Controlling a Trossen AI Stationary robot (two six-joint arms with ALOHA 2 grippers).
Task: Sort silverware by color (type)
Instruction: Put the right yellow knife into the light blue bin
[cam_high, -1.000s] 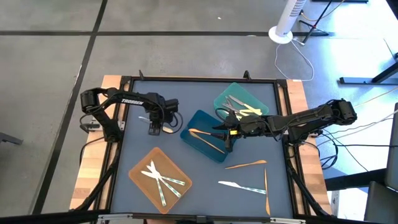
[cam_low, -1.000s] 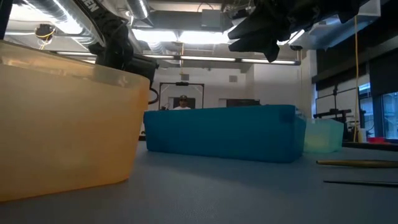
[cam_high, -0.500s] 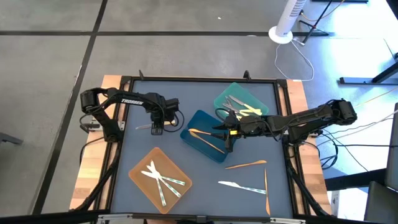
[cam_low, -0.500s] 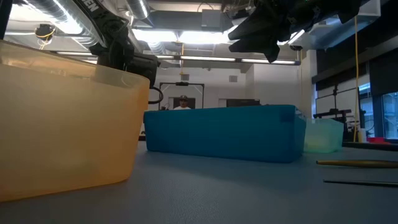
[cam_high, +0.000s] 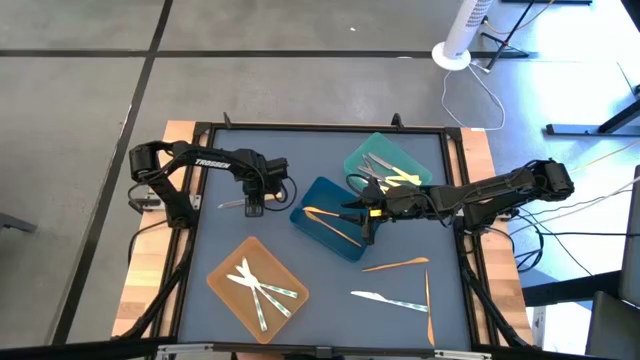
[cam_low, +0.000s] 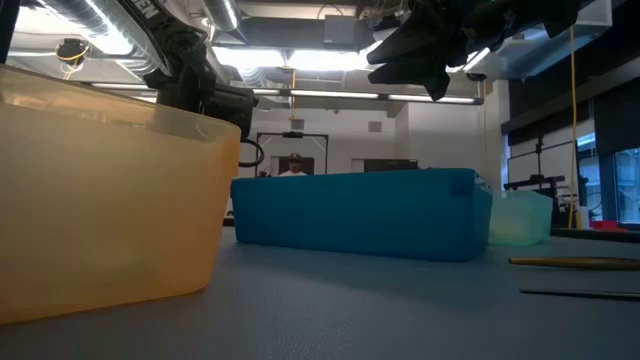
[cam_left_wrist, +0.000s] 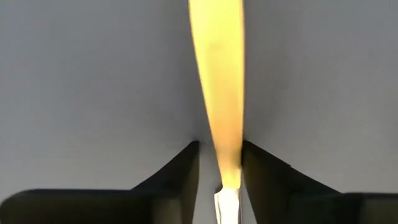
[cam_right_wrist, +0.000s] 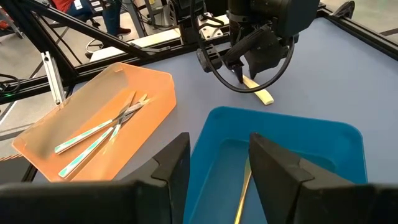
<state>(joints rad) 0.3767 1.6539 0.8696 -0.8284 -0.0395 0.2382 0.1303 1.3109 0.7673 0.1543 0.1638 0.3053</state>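
We see our left hand (cam_high: 253, 208) lowered on the surface, fingers narrowing astride a yellow utensil (cam_left_wrist: 219, 93) whose handle runs straight between them.

Lab (ceiling ducts (cam_low: 60, 20), tripods (cam_high: 590, 110))

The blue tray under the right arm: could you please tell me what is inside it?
Two orange utensils lie in the blue tray. The right gripper hangs open over the tray's right part and covers that bit of the floor, so anything under it cannot be seen.
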